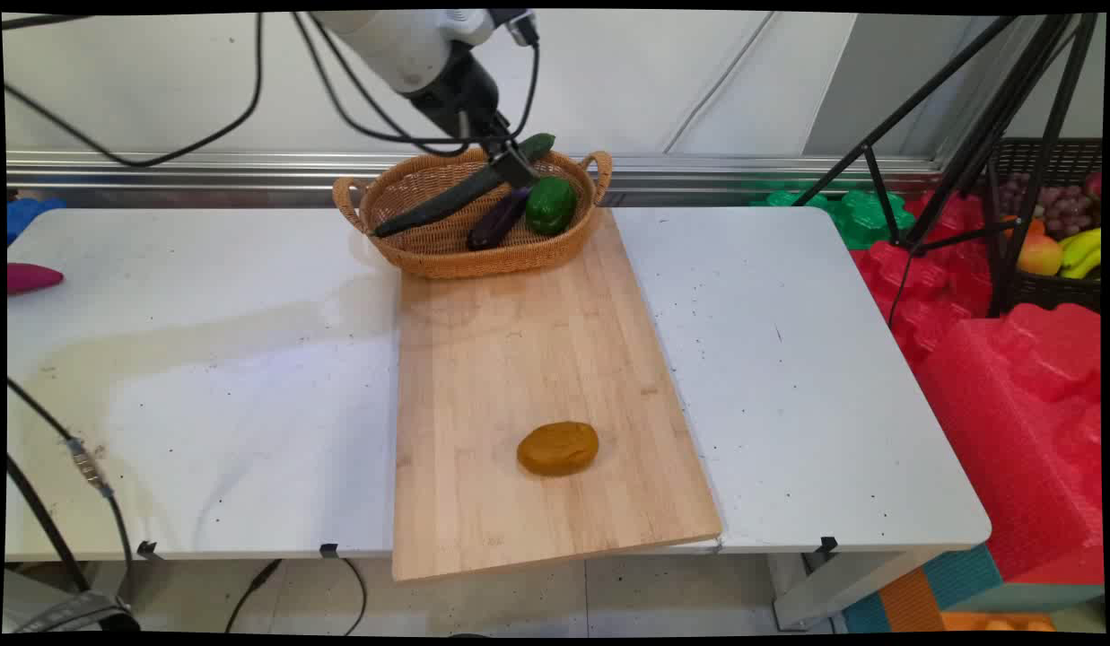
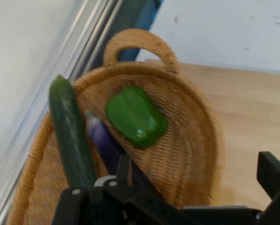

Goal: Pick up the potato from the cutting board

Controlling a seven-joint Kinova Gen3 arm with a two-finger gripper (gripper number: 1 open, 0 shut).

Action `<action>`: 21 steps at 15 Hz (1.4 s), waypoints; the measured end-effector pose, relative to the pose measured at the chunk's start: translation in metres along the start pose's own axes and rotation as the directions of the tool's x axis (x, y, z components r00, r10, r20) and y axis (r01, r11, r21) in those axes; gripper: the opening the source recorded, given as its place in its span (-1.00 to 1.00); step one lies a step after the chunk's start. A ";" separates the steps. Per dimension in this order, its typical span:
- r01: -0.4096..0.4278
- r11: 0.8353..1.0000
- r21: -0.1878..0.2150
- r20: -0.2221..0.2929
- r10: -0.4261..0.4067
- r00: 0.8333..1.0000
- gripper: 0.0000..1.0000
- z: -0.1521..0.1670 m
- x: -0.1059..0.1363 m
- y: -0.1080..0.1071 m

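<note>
Arm reaches from upper left over wicker basket [image 1: 447, 247] | gripper [image 1: 510, 161] seemingly clamped on cucumber [image 1: 456, 193], partly hidden | cucumber's long axis slants, far end raised over the basket's rim, beside green pepper [image 1: 551, 205], eggplant [image 1: 498, 220]

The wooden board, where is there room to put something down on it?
The wooden board is bare between the wicker basket at its far end and the brown potato near its front. The basket is crowded: cucumber, eggplant, green pepper, with the gripper at the cucumber.

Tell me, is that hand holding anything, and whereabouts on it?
Yes: the hand grips the long cucumber above the basket, near its upper end.
</note>
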 end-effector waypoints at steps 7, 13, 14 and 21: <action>-0.025 0.999 -0.047 0.003 0.025 1.000 1.00 -0.062 -0.036 0.050; -0.046 0.994 -0.098 0.009 0.047 0.999 1.00 -0.107 -0.071 0.093; -0.050 0.993 -0.108 0.006 0.051 0.999 1.00 -0.115 -0.078 0.101; -0.080 0.982 -0.171 -0.003 0.081 0.997 1.00 -0.157 -0.115 0.136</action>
